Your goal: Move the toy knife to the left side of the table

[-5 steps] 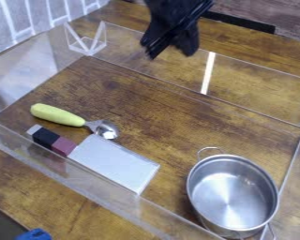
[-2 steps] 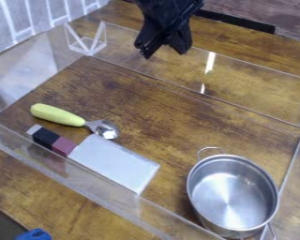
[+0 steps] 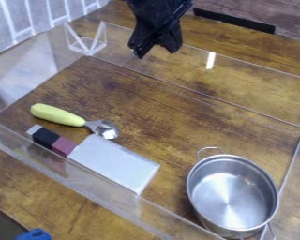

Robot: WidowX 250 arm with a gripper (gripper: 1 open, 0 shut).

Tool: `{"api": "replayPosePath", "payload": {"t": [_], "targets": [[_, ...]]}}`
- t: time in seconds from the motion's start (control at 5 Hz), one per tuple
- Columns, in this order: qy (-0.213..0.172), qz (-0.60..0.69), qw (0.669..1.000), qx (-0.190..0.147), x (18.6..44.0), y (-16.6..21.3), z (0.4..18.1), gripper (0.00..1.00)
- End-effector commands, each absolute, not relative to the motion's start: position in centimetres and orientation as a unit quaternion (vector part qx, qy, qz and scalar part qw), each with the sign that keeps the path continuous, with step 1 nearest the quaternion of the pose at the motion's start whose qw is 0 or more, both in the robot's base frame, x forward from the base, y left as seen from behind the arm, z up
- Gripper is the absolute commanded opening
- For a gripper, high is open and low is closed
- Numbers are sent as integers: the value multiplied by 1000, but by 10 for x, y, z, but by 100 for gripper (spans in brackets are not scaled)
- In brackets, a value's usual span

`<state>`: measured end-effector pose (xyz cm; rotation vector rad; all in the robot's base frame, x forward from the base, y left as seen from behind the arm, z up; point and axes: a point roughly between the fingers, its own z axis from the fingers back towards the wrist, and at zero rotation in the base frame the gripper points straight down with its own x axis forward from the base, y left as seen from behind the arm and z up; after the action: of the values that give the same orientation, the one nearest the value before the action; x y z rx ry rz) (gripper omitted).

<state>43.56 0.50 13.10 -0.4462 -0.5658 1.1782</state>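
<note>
Arm (image 3: 163, 21) is running off the top edge; its fingertips are looking too dark and small to read. Blue thing (image 3: 34, 234) is getting cut off by the bottom edge.

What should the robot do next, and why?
Probably move its gripper toward the dark handle, because the toy knife is the thing to move and the gripper hangs away from it, up by the far wall.
</note>
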Motion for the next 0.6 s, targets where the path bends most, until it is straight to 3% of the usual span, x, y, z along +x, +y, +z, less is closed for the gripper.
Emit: {"api": "replayPosePath", "payload": {"t": [0.0, 0.2, 0.4], "targets": [[-298, 533, 757, -232, 431, 15, 165, 0], [-297, 528, 759, -237, 427, 20, 171, 0], [-297, 521, 761, -247, 429, 27, 164, 0]]}}
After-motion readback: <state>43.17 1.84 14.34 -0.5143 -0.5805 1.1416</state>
